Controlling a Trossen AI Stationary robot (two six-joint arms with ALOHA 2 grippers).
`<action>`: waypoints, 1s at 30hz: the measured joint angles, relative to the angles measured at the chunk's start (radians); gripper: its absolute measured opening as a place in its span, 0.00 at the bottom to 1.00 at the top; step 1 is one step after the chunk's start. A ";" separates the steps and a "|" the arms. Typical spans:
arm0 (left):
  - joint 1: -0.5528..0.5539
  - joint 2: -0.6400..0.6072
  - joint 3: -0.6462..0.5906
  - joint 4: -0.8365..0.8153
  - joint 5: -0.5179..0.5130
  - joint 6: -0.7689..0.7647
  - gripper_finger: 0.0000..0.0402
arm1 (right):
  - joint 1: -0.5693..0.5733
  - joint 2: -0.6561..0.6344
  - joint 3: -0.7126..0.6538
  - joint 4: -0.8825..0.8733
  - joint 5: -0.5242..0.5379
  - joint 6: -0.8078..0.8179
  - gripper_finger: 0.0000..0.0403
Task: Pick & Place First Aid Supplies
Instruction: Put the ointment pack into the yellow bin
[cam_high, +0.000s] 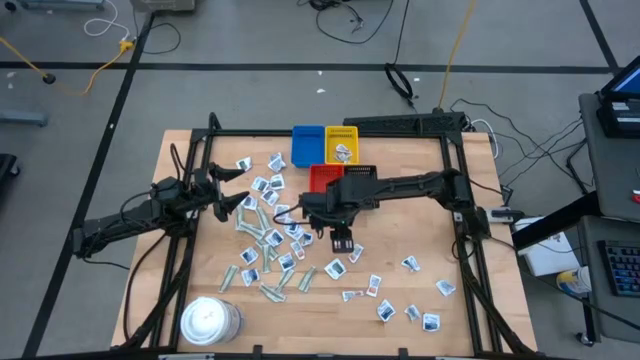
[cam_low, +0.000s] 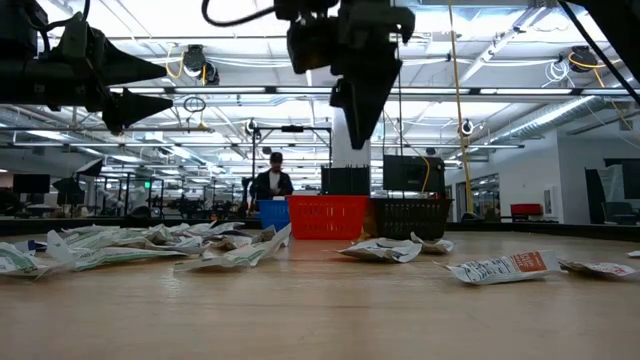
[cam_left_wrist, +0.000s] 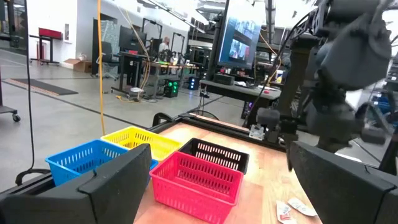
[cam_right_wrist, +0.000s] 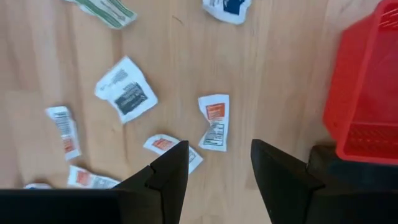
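Dark right gripper (cam_high: 341, 241) hangs above mid-table, fingers (cam_right_wrist: 166, 167) parted with a clear gap, nothing between them, touching nothing. Left gripper (cam_high: 232, 202) waits at the table's 9 o'clock side, jaws wide, empty. First aid supplies (cam_high: 270, 238) lie scattered over the wooden table (cam_high: 400, 310), mostly centre-left, more toward 5 o'clock. Trays sit at 12 o'clock: blue (cam_high: 307, 144), yellow (cam_high: 341, 143), red (cam_high: 325, 177). White tub (cam_high: 209, 320) at 7 o'clock. A person (cam_low: 271, 181) stands in the room beyond.

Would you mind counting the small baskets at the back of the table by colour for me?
Blue basket: 1
Yellow basket: 1
Red basket: 1
Black basket: 1
Total: 4
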 joint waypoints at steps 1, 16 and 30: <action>0.000 0.000 0.000 0.000 0.000 0.000 0.97 | 0.003 0.001 -0.019 0.020 0.001 0.000 0.41; 0.000 0.000 0.000 0.000 0.000 0.000 0.97 | 0.031 0.002 -0.304 0.266 0.026 -0.003 0.41; 0.000 0.000 0.000 0.000 0.000 0.000 0.97 | 0.030 0.000 -0.411 0.422 0.070 -0.055 0.29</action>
